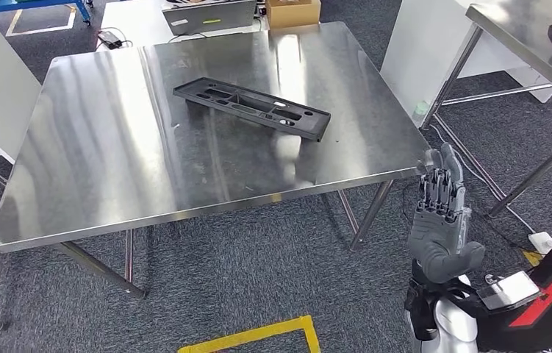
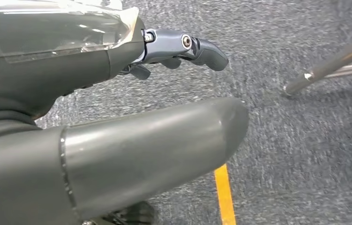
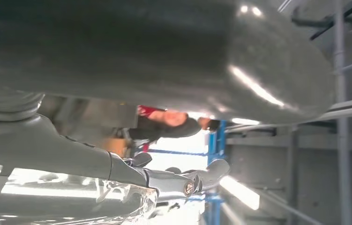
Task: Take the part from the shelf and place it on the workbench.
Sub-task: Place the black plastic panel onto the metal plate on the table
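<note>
— While you look across the workbench, what do you see on its brushed steel top?

— You see the part, a long, flat, black moulded tray with shallow recesses, lying near the middle of the workbench.

— And your hands?

— Your right hand is raised just off the workbench's near right corner, fingers straight, holding nothing. Your left hand hangs over grey carpet by a yellow floor line, holding nothing.
</note>
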Tool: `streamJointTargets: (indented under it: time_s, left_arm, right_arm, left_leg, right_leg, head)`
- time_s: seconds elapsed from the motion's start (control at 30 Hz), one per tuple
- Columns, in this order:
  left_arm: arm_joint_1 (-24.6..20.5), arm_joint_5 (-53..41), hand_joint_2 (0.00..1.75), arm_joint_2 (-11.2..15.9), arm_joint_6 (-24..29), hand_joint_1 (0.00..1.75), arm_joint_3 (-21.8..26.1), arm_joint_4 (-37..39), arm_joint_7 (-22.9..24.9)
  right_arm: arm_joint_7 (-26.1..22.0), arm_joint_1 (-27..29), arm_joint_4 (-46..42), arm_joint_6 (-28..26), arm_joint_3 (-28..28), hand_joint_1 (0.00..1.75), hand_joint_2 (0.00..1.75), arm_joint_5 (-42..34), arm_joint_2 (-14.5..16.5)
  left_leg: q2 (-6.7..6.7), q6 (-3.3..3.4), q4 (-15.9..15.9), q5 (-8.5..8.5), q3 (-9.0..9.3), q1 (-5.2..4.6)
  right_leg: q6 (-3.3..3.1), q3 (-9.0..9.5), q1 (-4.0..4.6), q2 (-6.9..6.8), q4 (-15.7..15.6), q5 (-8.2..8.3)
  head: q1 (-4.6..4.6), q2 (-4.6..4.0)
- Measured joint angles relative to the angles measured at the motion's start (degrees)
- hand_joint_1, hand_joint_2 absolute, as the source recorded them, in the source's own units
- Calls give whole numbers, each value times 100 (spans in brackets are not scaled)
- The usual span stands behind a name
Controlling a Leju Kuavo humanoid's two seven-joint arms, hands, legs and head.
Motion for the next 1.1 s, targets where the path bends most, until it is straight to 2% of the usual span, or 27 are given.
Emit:
streamJointTargets:
  time_s: [0.07,0.1,0.17,0.2,0.23,0.27,0.33,0.37,0.4,0.43,0.47,0.5,0.53,0.57,0.6,0.63,0.67,0.7,0.73,0.77,0.83,0.87,0.9,0.93,0.97,1.03,1.1]
  left_arm:
    - [0,10,0,10,-13,0,8,-19,-12]
    - [5,16,0,15,-20,0,14,-26,-24]
    - [27,26,0,18,-35,0,22,-30,-58]
    - [38,30,0,15,-45,0,24,-30,-78]
    - [45,30,0,13,-54,0,25,-31,-98]
    - [49,31,0,9,-60,0,25,-32,-114]
    - [57,31,0,8,-62,0,28,-34,-130]
    - [65,31,0,6,-62,0,30,-34,-133]
    - [73,38,0,4,-60,0,34,-34,-136]
    - [82,49,0,1,-55,0,42,-34,-143]
    - [91,62,0,-2,-49,0,51,-34,-157]
    - [101,76,0,-4,-39,0,62,-34,-176]
    - [112,84,0,-4,-31,0,73,-35,-200]
    - [124,87,0,-3,-24,0,85,-37,-221]
    - [136,88,0,-2,-17,0,99,-38,-240]
    - [148,88,0,-1,-14,0,116,-38,-253]
    - [162,87,0,-1,-11,0,140,-38,-261]
    - [176,85,0,-3,-10,0,166,-38,-267]
    - [192,79,0,-7,-10,0,189,-37,-269]
    - [205,72,0,-11,-9,0,208,-37,-271]
    - [217,50,0,-15,-8,0,234,-36,-273]
    - [219,39,0,-15,-8,0,252,-36,-274]
    - [222,25,0,-15,-8,0,272,-36,-274]
    - [224,11,0,-17,-9,0,291,-36,-274]
    - [224,-2,0,-19,-10,0,307,-36,-274]
    - [219,-37,0,-21,-19,0,330,-37,-274]
    - [222,-92,0,-28,-27,0,345,-37,-274]
  right_arm:
    - [31,86,44,-93,-33,0,0,47,-1]
    - [53,125,78,-137,-44,0,0,68,-1]
    - [90,202,153,-212,-63,0,0,85,1]
    - [116,247,193,-246,-77,0,0,84,4]
    - [153,292,232,-278,-93,0,0,87,5]
    - [192,334,273,-310,-109,0,0,94,7]
    - [270,410,362,-356,-135,0,0,120,10]
    - [300,441,406,-369,-146,0,0,132,10]
    - [356,465,452,-385,-157,0,0,147,11]
    - [446,478,506,-405,-164,0,0,165,11]
    - [579,482,582,-435,-168,0,0,187,11]
    - [739,478,692,-490,-173,0,0,234,11]
    - [898,458,838,-575,-180,0,0,318,10]
    - [1040,425,1050,-714,-198,0,0,466,9]
    - [1143,374,1325,-902,-234,0,0,662,5]
    - [1198,306,1659,-1110,-291,0,0,859,-3]
    - [1197,214,2082,-1323,-375,0,0,1030,-16]
    - [1152,93,2561,-1506,-478,0,0,1151,-37]
    - [1060,-51,3112,-1655,-597,0,0,1227,-69]
    - [938,-198,3685,-1770,-721,0,0,1279,-112]
    - [668,-442,4766,-1902,-945,0,0,1350,-212]
    - [586,-534,5210,-1943,-1032,0,0,1385,-254]
    - [578,-618,5600,-1992,-1103,0,0,1434,-287]
    - [680,-700,5960,-2071,-1159,0,0,1515,-319]
    - [875,-777,6288,-2173,-1201,0,0,1617,-350]
    - [1487,-883,6961,-2410,-1250,0,0,1922,-418]
    - [2203,-917,7579,-2585,-1208,0,0,2404,-469]
  left_leg:
    - [-8,62,-736,-38,506,-25]
    - [-9,88,-932,-86,616,-47]
    - [0,154,-1039,-28,597,-66]
    - [10,199,-1077,42,559,-65]
    - [23,246,-1112,128,499,-56]
    - [35,280,-1142,217,424,-45]
    - [48,307,-1137,372,240,-58]
    - [53,303,-1133,445,144,-61]
    - [59,296,-1127,518,46,-62]
    - [66,282,-1120,588,-49,-59]
    - [70,261,-1109,654,-139,-55]
    - [71,233,-1091,717,-218,-53]
    - [71,200,-1069,774,-286,-57]
    - [69,167,-1059,835,-327,-64]
    - [69,139,-1054,895,-348,-71]
    - [68,112,-1062,955,-360,-73]
    - [63,86,-1075,1002,-368,-63]
    - [55,58,-1053,968,-393,-48]
    - [45,30,-963,831,-437,-32]
    - [33,4,-764,591,-509,-21]
    - [18,-35,-28,-17,-704,-13]
    - [14,-50,348,-196,-776,-13]
    - [14,-56,598,-248,-779,-12]
    - [14,-52,633,-175,-685,-11]
    - [13,-37,447,-43,-486,-11]
    - [-10,15,-317,120,79,-18]
    - [-47,63,-873,97,427,-46]
  right_leg:
    - [66,-69,17,-4,16,84]
    - [106,-88,16,-8,13,130]
    - [190,-119,19,-15,-5,215]
    - [209,-162,20,-11,26,182]
    - [199,-235,26,-5,142,47]
    - [170,-329,29,1,363,-176]
    - [120,-518,8,10,1055,-681]
    - [144,-555,-1,10,1376,-801]
    - [201,-529,-10,10,1574,-802]
    - [279,-413,-19,9,1584,-698]
    - [351,-202,-29,9,1394,-555]
    - [394,102,-42,10,1027,-460]
    - [396,458,-35,17,541,-459]
    - [357,721,-21,25,134,-510]
    - [309,889,-4,34,-158,-581]
    - [259,941,23,40,-294,-618]
    - [202,890,10,34,-292,-586]
    - [154,851,-7,21,-288,-537]
    - [88,803,-26,5,-283,-478]
    - [30,747,-44,-10,-286,-411]
    - [-27,605,-30,-33,-268,-283]
    - [-27,520,-21,-40,-245,-228]
    - [-20,430,-16,-45,-211,-180]
    - [-4,340,-15,-45,-175,-144]
    - [14,259,-15,-43,-139,-114]
    - [61,141,-6,-47,-84,-64]
    - [142,79,3,-67,-58,-5]
  head:
    - [8,0]
    - [12,0]
    - [18,0]
    - [15,0]
    - [24,0]
    - [35,0]
    - [59,0]
    - [63,0]
    - [65,0]
    - [69,0]
    - [69,0]
    - [70,0]
    - [72,0]
    - [68,0]
    - [63,0]
    - [57,0]
    - [49,0]
    - [45,0]
    - [41,0]
    - [35,0]
    - [27,0]
    - [25,0]
    - [25,0]
    - [24,0]
    - [22,0]
    - [20,0]
    - [27,0]
